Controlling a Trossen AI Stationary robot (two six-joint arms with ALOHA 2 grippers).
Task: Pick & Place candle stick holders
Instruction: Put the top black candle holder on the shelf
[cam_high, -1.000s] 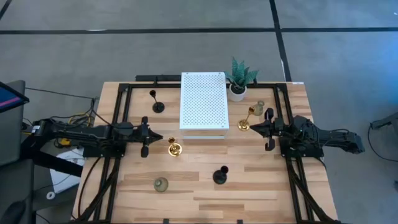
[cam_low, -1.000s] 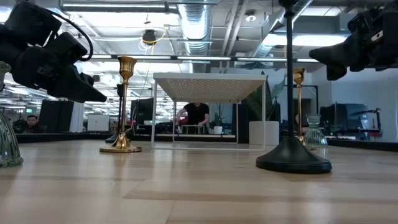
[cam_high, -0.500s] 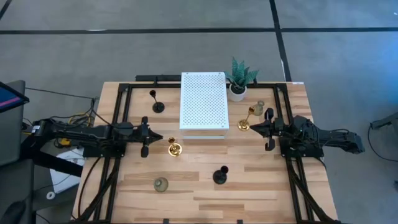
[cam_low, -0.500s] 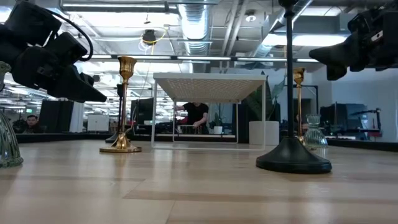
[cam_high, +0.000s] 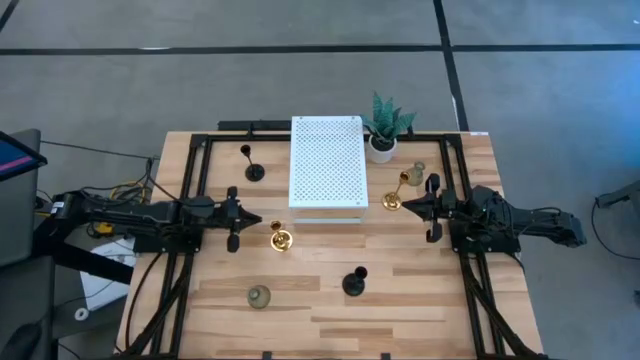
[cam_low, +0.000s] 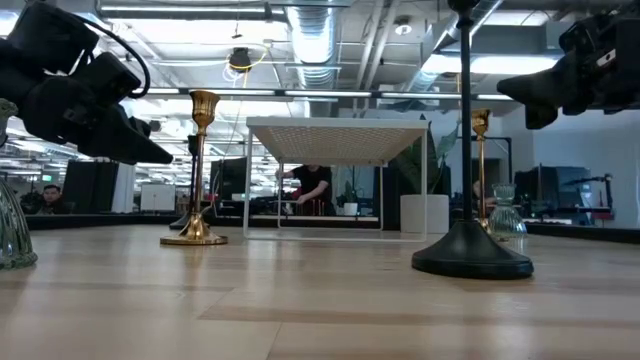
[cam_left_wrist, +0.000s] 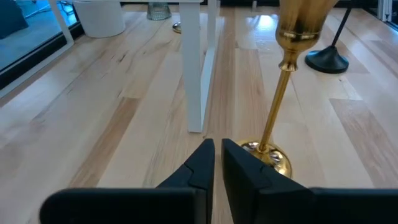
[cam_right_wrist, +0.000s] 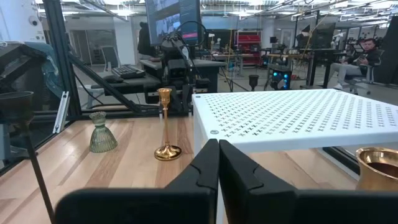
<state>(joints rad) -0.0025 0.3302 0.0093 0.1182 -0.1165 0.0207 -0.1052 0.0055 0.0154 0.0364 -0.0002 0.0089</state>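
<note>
The wooden table (cam_high: 420, 300) carries a white perforated stand (cam_high: 327, 162) near its far edge, at the middle, and all six candle stick holders sit loose around it, so by my reading nothing has been picked or placed yet and the whole job remains. The left gripper (cam_high: 248, 221) hovers by the left edge with its fingers pressed nearly together and empty; one gold holder (cam_high: 280, 239) stands just beside it. The right gripper (cam_high: 405, 209) hangs by the right edge, likewise closed on nothing, next to the other gold holder (cam_high: 397, 192). One black holder (cam_high: 252, 166) stands toward the far-left corner, the second black holder (cam_high: 354, 282) near the front edge. One green glass holder (cam_high: 259, 296) sits front-left, the other green glass holder (cam_high: 417, 173) far-right beside a potted plant (cam_high: 385, 126).
</note>
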